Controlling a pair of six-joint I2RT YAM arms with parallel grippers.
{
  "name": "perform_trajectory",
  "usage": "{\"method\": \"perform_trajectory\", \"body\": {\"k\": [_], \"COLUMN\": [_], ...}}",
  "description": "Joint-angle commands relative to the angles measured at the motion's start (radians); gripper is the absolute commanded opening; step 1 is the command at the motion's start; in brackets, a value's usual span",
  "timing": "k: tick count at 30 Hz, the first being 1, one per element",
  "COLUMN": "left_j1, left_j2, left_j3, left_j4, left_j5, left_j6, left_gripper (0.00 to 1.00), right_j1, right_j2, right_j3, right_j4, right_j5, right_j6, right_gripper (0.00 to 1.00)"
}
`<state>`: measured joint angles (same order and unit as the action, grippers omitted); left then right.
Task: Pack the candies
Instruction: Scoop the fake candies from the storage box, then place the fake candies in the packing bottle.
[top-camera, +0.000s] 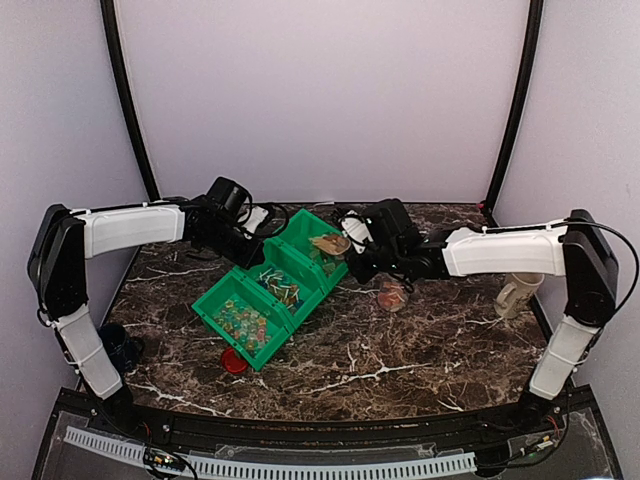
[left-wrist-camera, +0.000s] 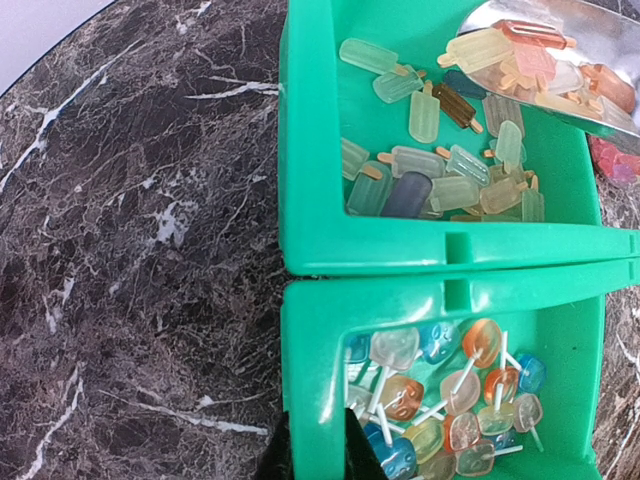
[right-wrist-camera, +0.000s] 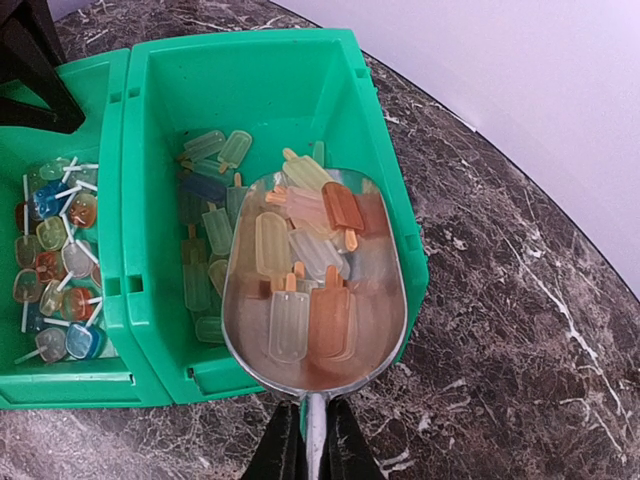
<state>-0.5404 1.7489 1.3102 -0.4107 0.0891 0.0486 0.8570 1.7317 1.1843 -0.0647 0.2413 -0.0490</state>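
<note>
- Over the far green bin (right-wrist-camera: 280, 90), the right end effector (right-wrist-camera: 312, 438) is clamped tight on the thin handle of a metal scoop (right-wrist-camera: 378, 330), with the bowl pointing away from the wrist.
- That scoop is loaded with popsicle candies (right-wrist-camera: 288, 322): yellow, orange, pink and clear ones, lying flat and piled on each other right in front of the fingers.
- More of the same candies sit loose on the floor of the far green bin, mostly under and to the left of the scoop bowl. From the wrist view I can't tell if the scoop touches the bin rim or just hangs above it.
- Left end effector (left-wrist-camera: 315, 450) is pinched on the wall of the middle bin (left-wrist-camera: 320, 330), one finger outside and one inside, at the corner.
- The middle bin has lollipop candies (left-wrist-camera: 440, 390) on white sticks, blue, orange and clear-ish, lying just beside that inner finger.
- The two bins butt up against each other, walls touching.
- A third bin (top-camera: 275, 345) closes the row on the near side, and it holds small round candies (top-camera: 240, 322) in mixed colours, well apart from both arms.
- A red lid (top-camera: 234, 362) lies on the bench (top-camera: 400, 360) just beside the near corner of that third bin.
- Out by the right arm there's a pale jar (top-camera: 518, 292) near the bench edge; it's too blurry to say what's in it.
</note>
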Motion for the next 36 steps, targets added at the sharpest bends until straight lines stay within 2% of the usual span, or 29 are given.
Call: {"method": "perform_trajectory", "body": {"k": [1,9,16,22,28,36], "left_j1": [0.002,0.003,0.002,0.003,0.002,0.004], "left_j2": [-0.034,-0.04,-0.042,-0.043,-0.043,-0.027], "left_j3": [0.061,0.057,0.054,0.055,0.055,0.063], "left_j4": [0.052,0.06,0.074,0.073,0.077,0.075], "left_j5": [0.033,0.048,0.064,0.063,0.064,0.079], "left_j6": [-0.023,-0.036,-0.047,-0.045,-0.047,-0.055], "left_gripper": [0.0,0.0,0.0,0.0,0.0,0.0], "right_j1": [-0.006,-0.01,-0.021,-0.022,-0.027,-0.035], "right_j2": [-0.09,-0.223,-0.302,-0.29,-0.271,-0.316], "right_j3": [-0.016,-0.139,-0.346,-0.385,-0.331,-0.417], "right_j4": [0.035,0.129,0.425,0.544,0.486,0.623], "right_j5": [-0.004,-0.048,-0.08,-0.09,-0.092,-0.072], "right_j6": [-0.015,-0.023,0.006,-0.004,-0.026,-0.002], "right_gripper": [0.0,0.0,0.0,0.0,0.0,0.0]}}
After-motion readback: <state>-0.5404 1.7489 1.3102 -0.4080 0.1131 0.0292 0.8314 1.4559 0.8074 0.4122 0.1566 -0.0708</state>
